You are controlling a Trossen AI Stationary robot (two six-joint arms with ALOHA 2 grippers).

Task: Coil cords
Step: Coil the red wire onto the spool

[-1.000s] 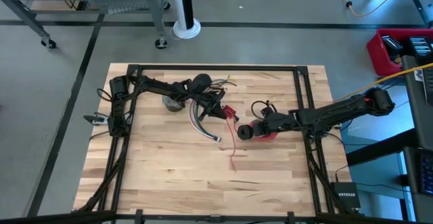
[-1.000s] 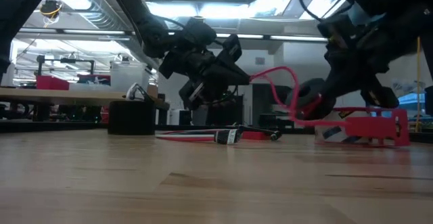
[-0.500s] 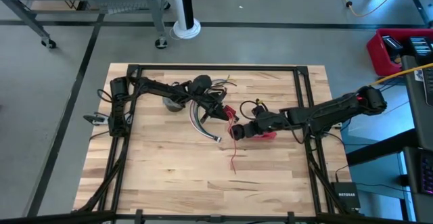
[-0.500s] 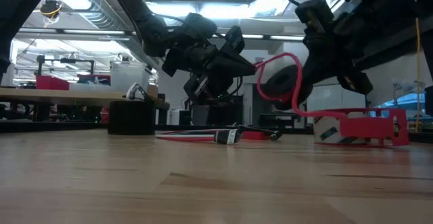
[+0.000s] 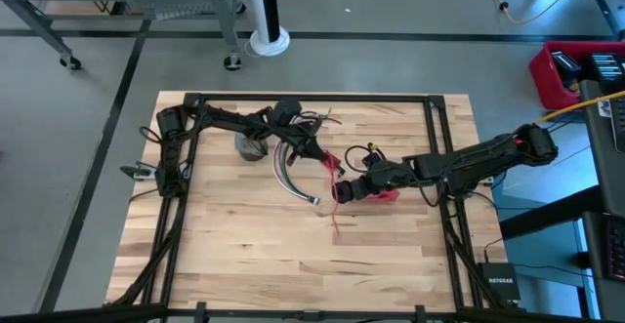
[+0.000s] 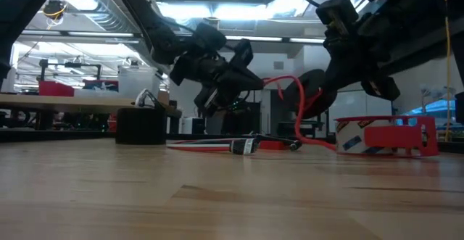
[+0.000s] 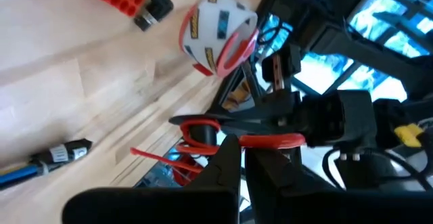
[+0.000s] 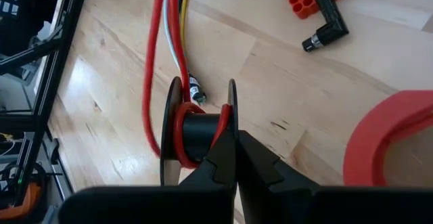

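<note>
Red cord (image 8: 181,126) around black spool (image 8: 200,130)

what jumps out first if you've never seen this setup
The red cord looping in mid-air between the two grippers near the table's middle: the left gripper is shut on one end, and the right gripper pinches a small black spool with red cord wound on it. Next to them a red tape roll sits on the wooden table, with a bundle of thin wires lying flat under the left arm.
</note>
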